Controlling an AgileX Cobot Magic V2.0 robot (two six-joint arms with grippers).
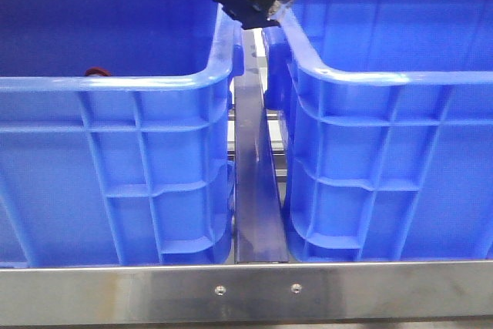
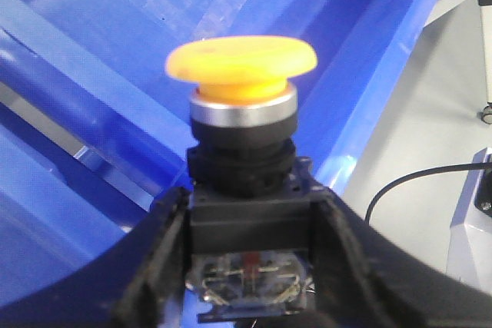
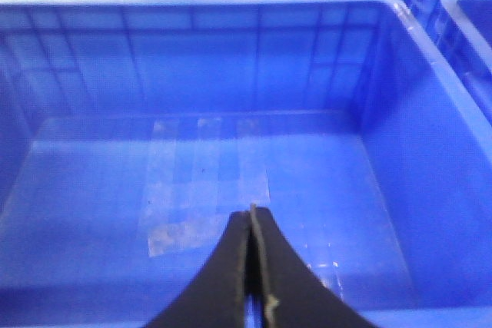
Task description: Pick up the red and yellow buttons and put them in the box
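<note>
yellow button (image 2: 242,63) in left claw (image 2: 250,266)

Two crates side by side: left crate (image 1: 115,152), right crate (image 1: 393,159), metal rail (image 1: 258,190) between them, frame bar (image 1: 246,290) in front. Above the gap near the far end, left gripper (image 2: 250,266), button (image 2: 242,113) upright between its fingers (image 2: 157,266). Over a crate floor, right gripper (image 3: 252,266).
</note>
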